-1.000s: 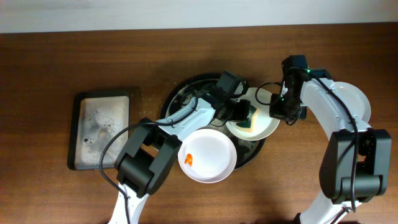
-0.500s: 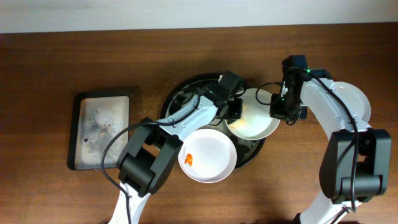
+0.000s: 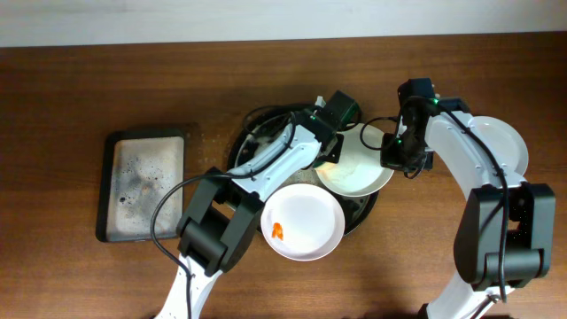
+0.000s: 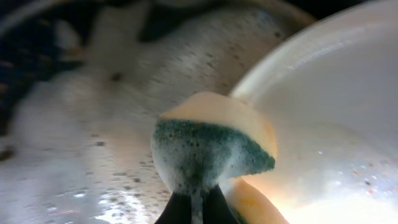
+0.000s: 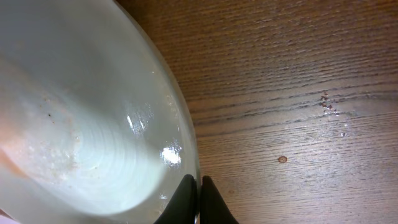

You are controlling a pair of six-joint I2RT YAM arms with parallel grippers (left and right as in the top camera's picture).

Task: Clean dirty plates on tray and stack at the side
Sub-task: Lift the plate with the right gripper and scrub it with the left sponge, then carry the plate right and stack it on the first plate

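Note:
The round black tray (image 3: 241,146) holds a white plate (image 3: 306,221) with an orange smear (image 3: 277,231) at its front. My right gripper (image 3: 391,159) is shut on the right rim of a pale grey-blue plate (image 3: 359,168) over the tray's right side. In the right wrist view the fingers (image 5: 199,196) pinch that rim (image 5: 81,112). My left gripper (image 3: 330,151) is shut on a foamy yellow-green sponge (image 4: 211,149) at the plate's left edge (image 4: 329,112), over the soapy tray floor (image 4: 93,124). Another white plate (image 3: 503,146) lies on the wooden tabletop at the right.
A rectangular dark sponge tray (image 3: 142,186) with foam residue sits at the left. The right arm reaches over the plate at the right. Bare wood (image 5: 298,93) lies just right of the held plate.
My left gripper has drawn the sponge from the middle of the held plate back to its far left edge. The smeared white plate has shifted slightly to the right.

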